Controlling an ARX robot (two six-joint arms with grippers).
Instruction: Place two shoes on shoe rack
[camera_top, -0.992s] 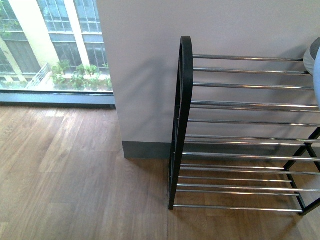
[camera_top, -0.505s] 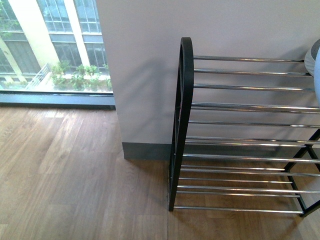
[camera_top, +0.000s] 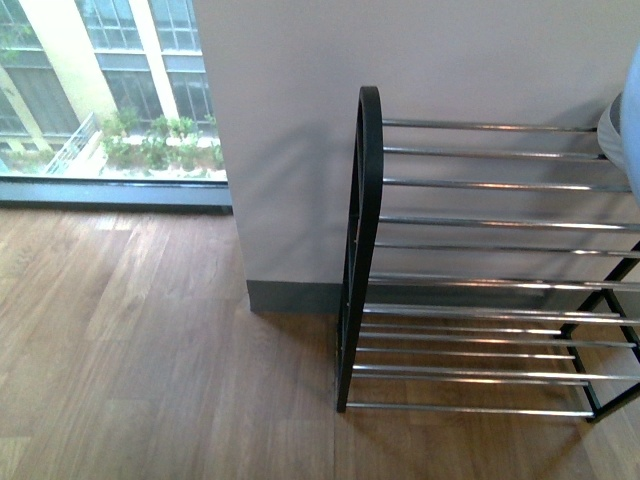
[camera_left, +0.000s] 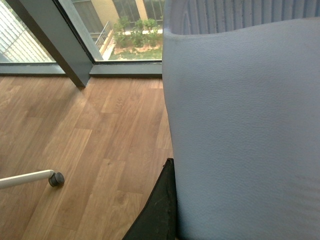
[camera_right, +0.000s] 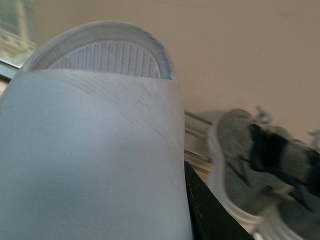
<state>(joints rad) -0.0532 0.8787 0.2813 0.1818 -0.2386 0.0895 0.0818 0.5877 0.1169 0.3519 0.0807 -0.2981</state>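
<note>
Though blurred, grey sneakers (camera_right: 265, 165) seemingly sit on rack (camera_top: 480, 220).

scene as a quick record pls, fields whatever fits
shoe rack: black frame, chrome bars, against the wall, on the wood floor
rack tiers in front view: bare, except a grey-white shoe end and a pale blue edge by the top bars at the right
left slide: pale blue, fills the right half of the left wrist view, close to the camera
right slide: pale blue, ribbed footbed showing, fills much of the right wrist view
grey sneaker: blurred, white sole, on the rack bars beyond the right slide
window: left of the wall
grippers: both shut
</note>
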